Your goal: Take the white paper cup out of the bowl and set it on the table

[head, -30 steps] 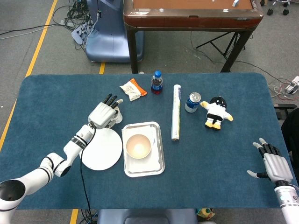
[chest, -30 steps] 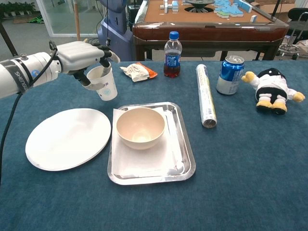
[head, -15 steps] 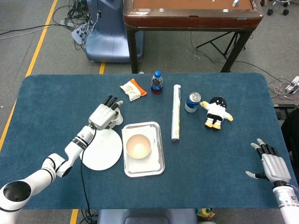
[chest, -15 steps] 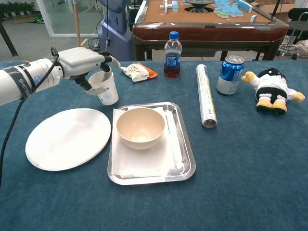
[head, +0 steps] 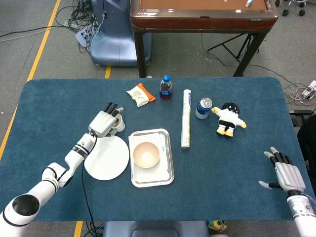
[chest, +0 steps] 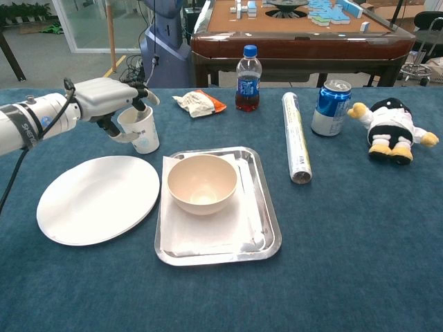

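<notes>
So the white paper cup [chest: 142,130] is already out of the bowl [chest: 202,182] and sits in the left hand [chest: 107,99], which is wrapped around its upper wall from the top and side, fingers curled over the rim area. The cup looks upright, maybe a touch tilted, with its base right at the blue bench [chest: 360,228] just beyond the white plate [chest: 97,198]; I honestly can't tell from either view whether the bottom is touching yet. In the head view the hand covers most of the cup [head: 117,125], so no help there. Handling-wise I'd guess this thing is super light and thin-walled, so it'll crush or go oval if squeezed hard, and it'll tip at the slightest nudge once let go. The rim is the stiffest bit, so holding high near the rolled edge like this seems sensible, light pressure only. Biggest risk in my opinion is a finger dragging the rim on release and knocking it toward the tray [chest: 266,228] to the hand's right. The right hand [head: 288,175] is way off at the near right edge of the bench, fingers spread, holding nothing.
</notes>
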`<act>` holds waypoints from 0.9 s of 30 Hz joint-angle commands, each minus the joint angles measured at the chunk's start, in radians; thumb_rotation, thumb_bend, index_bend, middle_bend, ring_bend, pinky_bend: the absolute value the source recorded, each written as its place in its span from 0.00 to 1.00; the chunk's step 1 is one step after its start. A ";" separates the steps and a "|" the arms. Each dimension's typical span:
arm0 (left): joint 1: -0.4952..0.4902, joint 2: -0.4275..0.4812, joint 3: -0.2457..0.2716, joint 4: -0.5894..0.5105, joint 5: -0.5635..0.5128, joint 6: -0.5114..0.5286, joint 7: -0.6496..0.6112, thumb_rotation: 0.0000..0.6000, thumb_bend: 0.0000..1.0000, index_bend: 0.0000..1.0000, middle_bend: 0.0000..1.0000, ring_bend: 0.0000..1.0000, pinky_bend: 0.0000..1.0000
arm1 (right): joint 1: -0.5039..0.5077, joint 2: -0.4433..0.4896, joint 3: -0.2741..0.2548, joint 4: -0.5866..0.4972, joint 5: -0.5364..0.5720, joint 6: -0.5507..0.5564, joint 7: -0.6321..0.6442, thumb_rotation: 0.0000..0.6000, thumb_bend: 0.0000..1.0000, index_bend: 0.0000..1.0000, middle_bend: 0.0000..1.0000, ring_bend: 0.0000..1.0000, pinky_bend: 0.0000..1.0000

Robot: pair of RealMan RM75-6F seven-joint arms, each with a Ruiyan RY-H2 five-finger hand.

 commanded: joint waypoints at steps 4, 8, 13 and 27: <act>0.017 0.018 0.019 -0.046 0.017 0.018 0.000 1.00 0.32 0.53 0.14 0.00 0.00 | -0.006 0.002 -0.002 -0.007 -0.011 0.019 -0.003 1.00 0.20 0.00 0.00 0.00 0.00; 0.023 0.051 0.019 -0.108 0.020 0.029 0.012 1.00 0.32 0.43 0.10 0.00 0.00 | -0.009 0.003 -0.004 -0.012 -0.019 0.028 -0.006 1.00 0.20 0.00 0.00 0.00 0.00; 0.025 0.104 0.003 -0.197 0.008 0.037 0.054 1.00 0.32 0.35 0.06 0.00 0.00 | -0.009 0.005 -0.006 -0.013 -0.024 0.027 -0.005 1.00 0.20 0.00 0.00 0.00 0.00; 0.067 0.324 -0.069 -0.554 -0.064 0.097 0.294 1.00 0.32 0.27 0.01 0.00 0.00 | -0.016 0.011 -0.018 -0.031 -0.062 0.048 -0.005 1.00 0.20 0.00 0.00 0.00 0.00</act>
